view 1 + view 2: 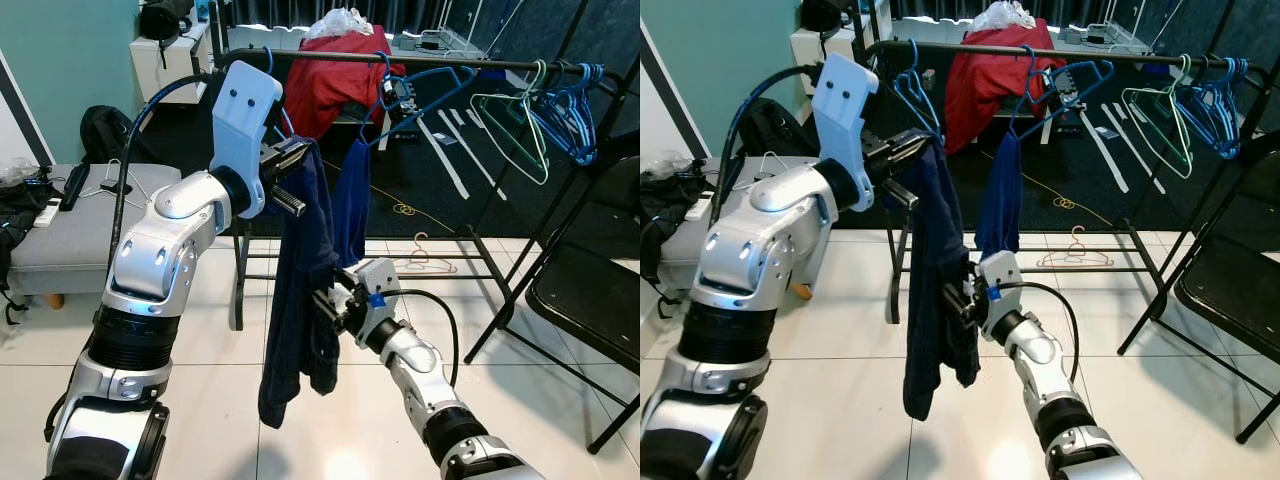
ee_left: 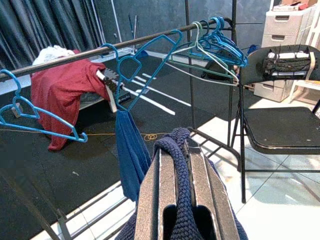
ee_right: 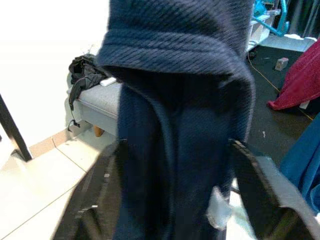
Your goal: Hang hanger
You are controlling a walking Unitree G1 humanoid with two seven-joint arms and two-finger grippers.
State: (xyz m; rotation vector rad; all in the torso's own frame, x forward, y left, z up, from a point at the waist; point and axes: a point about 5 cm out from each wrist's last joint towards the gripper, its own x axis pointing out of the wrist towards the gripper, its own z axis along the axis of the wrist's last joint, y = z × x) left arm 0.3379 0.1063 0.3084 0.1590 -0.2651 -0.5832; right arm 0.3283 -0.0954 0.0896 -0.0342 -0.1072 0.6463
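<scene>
Below the clothes rail (image 1: 420, 62), left gripper (image 1: 290, 170) pinches a navy garment (image 1: 300, 300) hanging straight down; right gripper (image 1: 330, 308), fingers spread, straddles its lower folds.

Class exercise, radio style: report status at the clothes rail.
Left gripper shut on navy garment, near rail. Right gripper open around garment lower down. Blue hanger on rail.

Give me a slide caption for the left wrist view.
Left hand pinching navy knit garment below the clothes rail.
</scene>
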